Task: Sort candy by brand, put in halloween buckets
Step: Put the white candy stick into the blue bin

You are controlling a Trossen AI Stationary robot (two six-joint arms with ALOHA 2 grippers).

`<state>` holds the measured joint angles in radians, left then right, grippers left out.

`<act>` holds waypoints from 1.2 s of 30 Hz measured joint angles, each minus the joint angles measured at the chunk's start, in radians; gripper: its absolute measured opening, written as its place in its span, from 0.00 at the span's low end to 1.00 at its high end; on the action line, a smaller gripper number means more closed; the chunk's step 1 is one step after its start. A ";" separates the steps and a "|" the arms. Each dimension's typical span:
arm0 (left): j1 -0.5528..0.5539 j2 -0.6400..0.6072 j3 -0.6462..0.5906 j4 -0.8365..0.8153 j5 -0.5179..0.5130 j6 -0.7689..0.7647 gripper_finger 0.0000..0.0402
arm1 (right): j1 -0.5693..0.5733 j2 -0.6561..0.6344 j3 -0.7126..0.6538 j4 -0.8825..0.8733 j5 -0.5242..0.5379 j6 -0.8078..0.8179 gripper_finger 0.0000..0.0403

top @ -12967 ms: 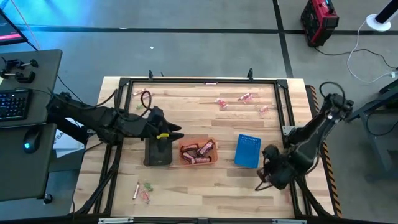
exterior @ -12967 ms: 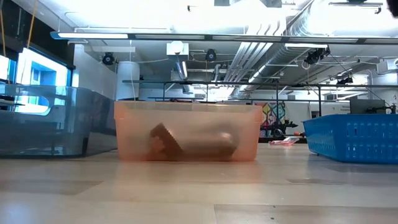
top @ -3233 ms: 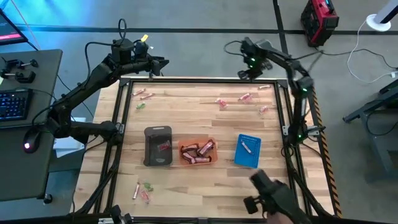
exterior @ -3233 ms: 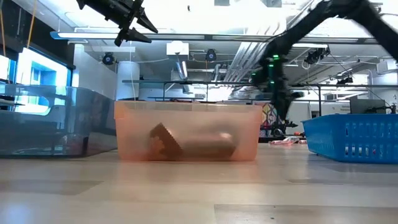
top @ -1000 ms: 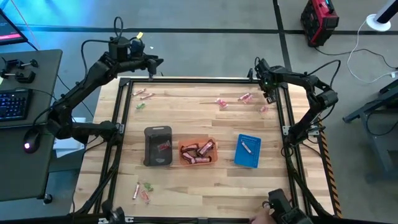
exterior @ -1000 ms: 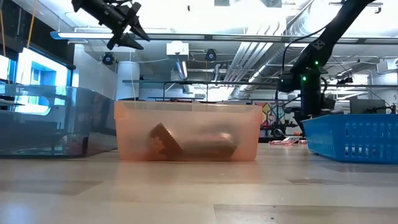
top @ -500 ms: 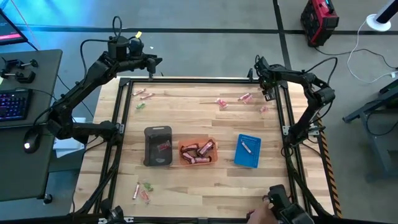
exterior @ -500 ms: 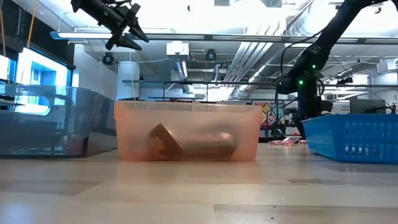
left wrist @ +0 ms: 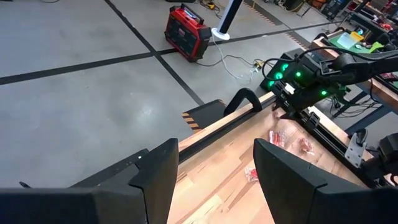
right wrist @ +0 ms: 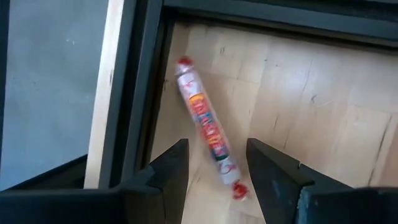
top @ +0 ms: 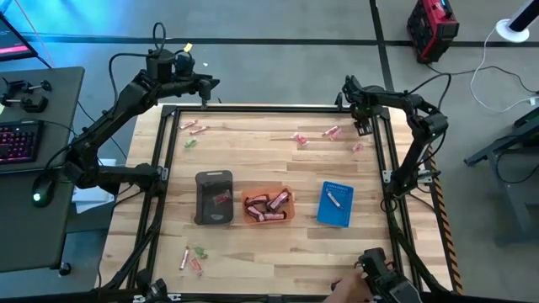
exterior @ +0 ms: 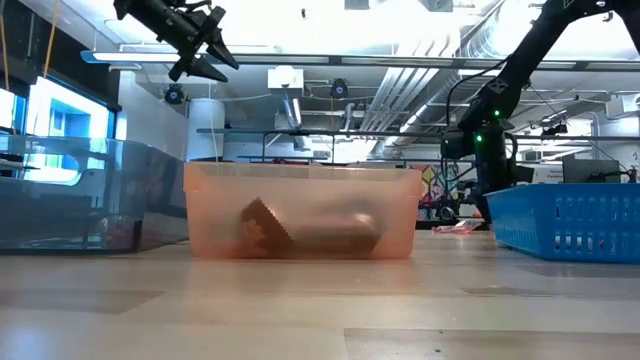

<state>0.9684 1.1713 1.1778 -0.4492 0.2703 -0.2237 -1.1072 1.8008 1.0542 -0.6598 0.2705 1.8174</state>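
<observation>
a: right claw: parted, holding nothing, hung low over the far right corner of the table, straddling a long wrapped roll of candy.

b: why there?

a: probably lining up a pick. close beside the dark frame rail, that roll, so not much room on that side. fingers set to close across its width rather than along it.

b: and the left claw?

a: half open, empty, raised high past the far left corner. waiting, by the look of it.

b: buckets?

a: three, in a row mid-table. dark grey bucket and orange bucket side by side, blue bucket a little apart to the right. presumably one per brand.

b: contents, counted?

a: one reddish piece in the dark grey. a heap of reddish-brown bars in the orange, maybe four or five, too tangled to count surely. one piece in the blue.

b: left on the table?

a: three clusters of loose candy. far left: two pinkish, one green. far right: three pinkish, plus the roll under the right claw. near left: roughly three, one of them green. about ten unsorted, then.
</observation>
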 joint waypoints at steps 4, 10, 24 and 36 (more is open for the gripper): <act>0.000 0.006 0.000 0.000 0.000 0.000 0.50 | 0.000 0.000 0.000 -0.006 0.002 -0.012 0.38; 0.000 0.021 0.000 -0.008 0.000 0.000 0.50 | 0.013 0.041 0.031 -0.047 0.024 -0.019 0.36; 0.000 0.021 0.000 -0.061 0.000 0.000 0.50 | 0.072 0.148 0.129 -0.200 0.046 -0.270 0.03; 0.000 0.002 0.000 0.117 0.162 -0.064 0.50 | 0.143 -0.106 0.147 -0.242 0.076 -0.725 0.03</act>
<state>0.9684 1.1732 1.1778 -0.3323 0.4318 -0.2873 -0.9638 1.6950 1.2015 -0.9018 0.3468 1.0926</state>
